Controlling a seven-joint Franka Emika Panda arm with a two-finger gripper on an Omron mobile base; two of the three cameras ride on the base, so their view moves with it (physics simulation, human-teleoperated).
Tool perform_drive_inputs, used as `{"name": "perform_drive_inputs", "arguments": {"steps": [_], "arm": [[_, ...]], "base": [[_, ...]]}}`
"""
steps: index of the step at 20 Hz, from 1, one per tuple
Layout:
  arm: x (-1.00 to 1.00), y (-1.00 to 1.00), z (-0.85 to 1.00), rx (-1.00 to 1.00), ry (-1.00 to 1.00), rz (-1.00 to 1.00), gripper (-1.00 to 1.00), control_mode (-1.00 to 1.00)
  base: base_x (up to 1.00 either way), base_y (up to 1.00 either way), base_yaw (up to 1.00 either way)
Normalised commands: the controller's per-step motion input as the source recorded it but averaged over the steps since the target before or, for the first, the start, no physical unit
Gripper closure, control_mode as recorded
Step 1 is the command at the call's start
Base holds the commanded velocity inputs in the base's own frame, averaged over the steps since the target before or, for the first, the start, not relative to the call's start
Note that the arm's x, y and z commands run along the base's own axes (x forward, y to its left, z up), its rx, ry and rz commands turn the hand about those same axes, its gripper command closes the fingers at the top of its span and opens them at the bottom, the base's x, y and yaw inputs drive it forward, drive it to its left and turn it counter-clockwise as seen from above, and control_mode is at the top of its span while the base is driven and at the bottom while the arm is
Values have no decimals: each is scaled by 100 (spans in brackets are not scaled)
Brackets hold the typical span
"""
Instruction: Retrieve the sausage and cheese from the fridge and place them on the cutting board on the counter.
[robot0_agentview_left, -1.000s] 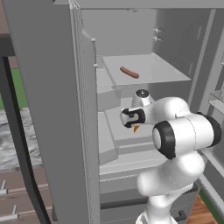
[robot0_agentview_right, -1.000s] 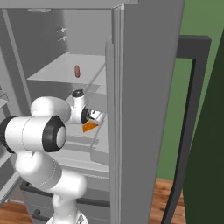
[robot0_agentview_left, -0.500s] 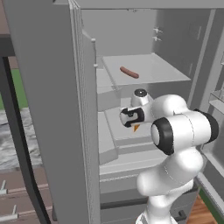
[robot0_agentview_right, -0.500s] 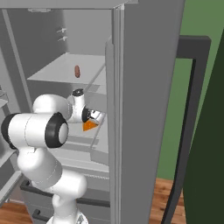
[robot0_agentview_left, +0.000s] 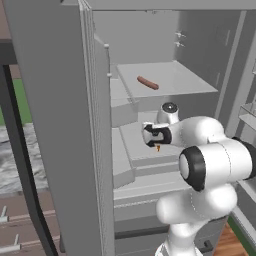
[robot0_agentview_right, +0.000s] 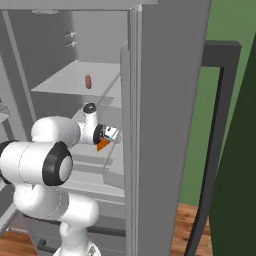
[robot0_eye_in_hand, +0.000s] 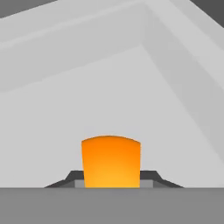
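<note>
The gripper (robot0_eye_in_hand: 111, 181) is pinched on the cheese (robot0_eye_in_hand: 111, 161) inside the open fridge (robot0_agentview_right: 165, 125), over the middle shelf (robot0_agentview_left: 132, 142). In the hand view the orange wedge sits between the two dark fingertips, with bare grey shelf floor stretching ahead to the back wall and a side wall slanting in on the right. From the right base view the cheese (robot0_agentview_right: 101, 145) hangs close to the edge of the fridge's open door, with little room on that side. In the left base view a sliver of cheese (robot0_agentview_left: 158, 147) shows under the hand, near the shelf's front lip. The sausage (robot0_agentview_left: 147, 83) lies on the shelf above, well apart from the gripper, toward that shelf's front. A second ago the jaws stood wide around the wedge; they have since closed on it, while the sausage has not shifted.
</note>
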Motion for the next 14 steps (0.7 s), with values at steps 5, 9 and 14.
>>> {"name": "perform_drive_inputs", "arguments": {"steps": [5,9,14], "arm": [[-96,-7,28,0,-16,0,100,-100],[-99,0,82,0,-3,0,100,-100],[-84,0,100,0,6,1,100,-100]], "base": [[0,0,0],[0,0,0],[0,0,0]]}}
